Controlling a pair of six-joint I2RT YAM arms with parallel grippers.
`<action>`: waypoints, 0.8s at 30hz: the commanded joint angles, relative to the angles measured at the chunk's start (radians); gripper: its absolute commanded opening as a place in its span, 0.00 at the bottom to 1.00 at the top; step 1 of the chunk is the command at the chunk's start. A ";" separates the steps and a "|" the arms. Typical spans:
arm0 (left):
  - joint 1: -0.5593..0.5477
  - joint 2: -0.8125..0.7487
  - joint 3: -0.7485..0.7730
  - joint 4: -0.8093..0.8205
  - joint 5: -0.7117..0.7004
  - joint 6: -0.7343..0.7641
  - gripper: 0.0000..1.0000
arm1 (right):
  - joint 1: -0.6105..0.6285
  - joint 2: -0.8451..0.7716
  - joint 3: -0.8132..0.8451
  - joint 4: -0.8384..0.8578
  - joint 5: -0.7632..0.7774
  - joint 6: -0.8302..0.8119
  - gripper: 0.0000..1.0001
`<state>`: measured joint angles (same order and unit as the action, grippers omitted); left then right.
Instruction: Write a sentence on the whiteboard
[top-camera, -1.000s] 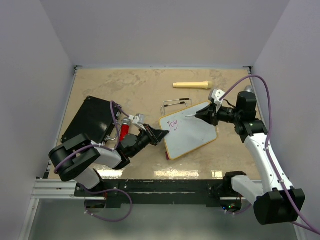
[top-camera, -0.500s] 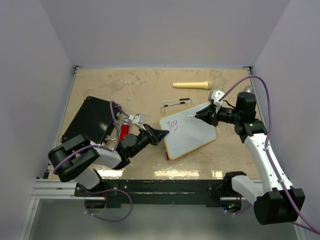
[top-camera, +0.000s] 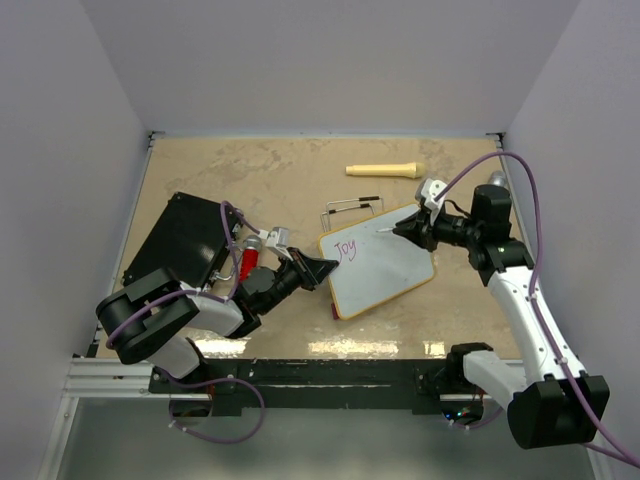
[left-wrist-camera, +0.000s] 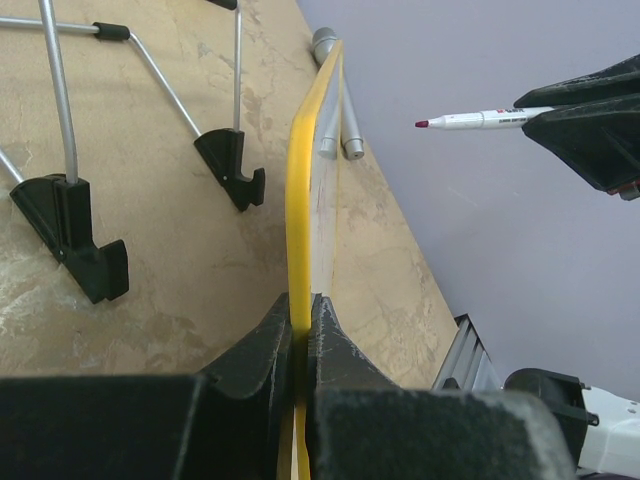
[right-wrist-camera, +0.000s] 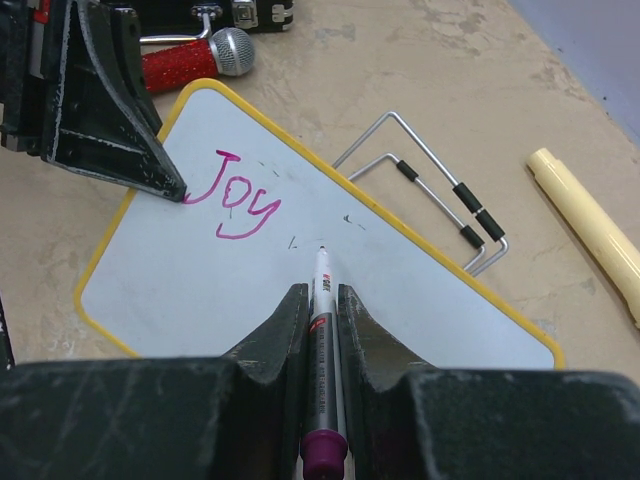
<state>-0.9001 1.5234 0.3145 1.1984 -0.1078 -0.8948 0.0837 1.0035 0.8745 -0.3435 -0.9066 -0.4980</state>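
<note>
Beige tabletop (top-camera: 280, 180) mid-frame bears the whiteboard (top-camera: 390, 268), its left edge clamped by the left gripper (top-camera: 322, 269), while the right gripper (top-camera: 408, 231), closed on the marker (right-wrist-camera: 322, 300), has eased slightly up-right off the board, pausing the sentence (right-wrist-camera: 240, 200) at "Joy".

wire stand (top-camera: 352, 206) behind whiteboard (top-camera: 392, 272), l gripper (top-camera: 328, 268) blocks left edge.

The yellow-rimmed whiteboard (top-camera: 385, 270) lies skewed right of centre; the sentence (right-wrist-camera: 240, 203) is only a magenta "Joy" by its left corner.
</note>
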 joint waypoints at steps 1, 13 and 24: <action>-0.011 -0.011 0.018 -0.033 0.000 0.074 0.00 | -0.002 0.009 0.015 0.035 0.025 0.010 0.00; -0.011 -0.008 0.024 -0.039 0.003 0.073 0.00 | 0.060 0.055 0.006 0.109 0.095 0.062 0.00; -0.013 0.000 0.034 -0.040 0.010 0.076 0.00 | 0.113 0.093 -0.003 0.156 0.155 0.085 0.00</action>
<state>-0.9039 1.5234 0.3241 1.1866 -0.1081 -0.8948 0.1799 1.0935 0.8745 -0.2485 -0.7898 -0.4335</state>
